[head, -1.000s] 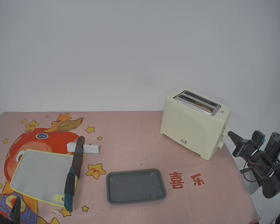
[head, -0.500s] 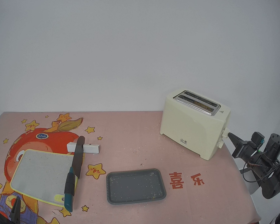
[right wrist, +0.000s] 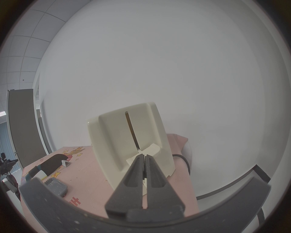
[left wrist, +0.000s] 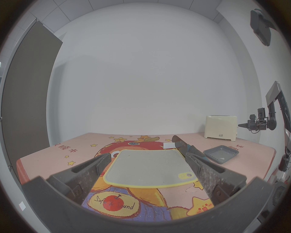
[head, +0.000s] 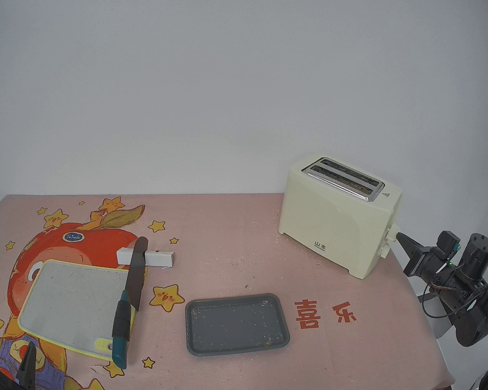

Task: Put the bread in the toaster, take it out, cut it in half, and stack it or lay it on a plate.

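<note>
the toaster (head: 335,220) is standing at the far right of the desk (head: 235,241), and a tan strip of bread (head: 348,182) is sitting low inside one of its slots. the right jaws are closed tight, and their tip is touching the toaster's side lever (right wrist: 147,150), which is sitting at the low end of its track. the left jaws are hanging wide open and empty over the near left corner. the grey plate (head: 237,324) is lying mid-desk, bare but for crumbs. the knife (head: 128,301) is lying along the right edge of the cutting board (head: 73,303), its blade crossing a small white block (head: 160,258).
</note>
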Robot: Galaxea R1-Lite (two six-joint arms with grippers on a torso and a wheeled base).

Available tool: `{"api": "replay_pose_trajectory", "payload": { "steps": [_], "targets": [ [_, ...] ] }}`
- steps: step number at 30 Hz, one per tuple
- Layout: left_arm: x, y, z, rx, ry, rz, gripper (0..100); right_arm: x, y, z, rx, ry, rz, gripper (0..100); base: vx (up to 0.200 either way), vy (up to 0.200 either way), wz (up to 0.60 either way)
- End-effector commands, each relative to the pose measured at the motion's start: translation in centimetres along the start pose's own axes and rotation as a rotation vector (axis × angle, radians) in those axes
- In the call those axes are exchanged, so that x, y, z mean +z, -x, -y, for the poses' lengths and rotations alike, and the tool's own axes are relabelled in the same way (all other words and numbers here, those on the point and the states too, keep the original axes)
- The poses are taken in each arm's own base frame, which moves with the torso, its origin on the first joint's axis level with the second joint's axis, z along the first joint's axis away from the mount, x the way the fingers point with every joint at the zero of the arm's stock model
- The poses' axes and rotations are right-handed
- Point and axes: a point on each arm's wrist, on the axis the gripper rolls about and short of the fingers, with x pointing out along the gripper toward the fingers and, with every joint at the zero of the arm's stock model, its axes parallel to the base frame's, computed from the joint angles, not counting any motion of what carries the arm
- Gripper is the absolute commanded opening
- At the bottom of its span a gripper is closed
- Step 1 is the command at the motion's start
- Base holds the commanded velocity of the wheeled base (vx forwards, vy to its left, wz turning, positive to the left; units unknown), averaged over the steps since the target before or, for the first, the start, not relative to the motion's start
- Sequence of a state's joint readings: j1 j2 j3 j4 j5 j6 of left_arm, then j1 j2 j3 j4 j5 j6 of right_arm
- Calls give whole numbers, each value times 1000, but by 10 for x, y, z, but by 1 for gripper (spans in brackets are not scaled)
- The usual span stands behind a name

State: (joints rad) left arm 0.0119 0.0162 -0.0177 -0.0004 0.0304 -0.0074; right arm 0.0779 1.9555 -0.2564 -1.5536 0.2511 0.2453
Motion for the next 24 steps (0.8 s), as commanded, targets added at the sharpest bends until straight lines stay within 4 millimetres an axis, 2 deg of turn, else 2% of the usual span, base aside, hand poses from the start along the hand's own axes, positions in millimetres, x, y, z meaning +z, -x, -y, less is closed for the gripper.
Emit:
{"api": "replay_pose_trajectory", "payload": {
  "steps": [1,11,24],
  "targets": [
    [-5,-1,0,1,0,-11,100,-2,-1,1,0,-1,-5,0,0,0,0],
    [-5,-1,0,1,0,-11,100,0,0,0,2,1,2,0,0,0,0],
    [-5,-1,0,1,0,-11,100,12,2,-5,21,12,54,0,0,0,0]
  ]
}}
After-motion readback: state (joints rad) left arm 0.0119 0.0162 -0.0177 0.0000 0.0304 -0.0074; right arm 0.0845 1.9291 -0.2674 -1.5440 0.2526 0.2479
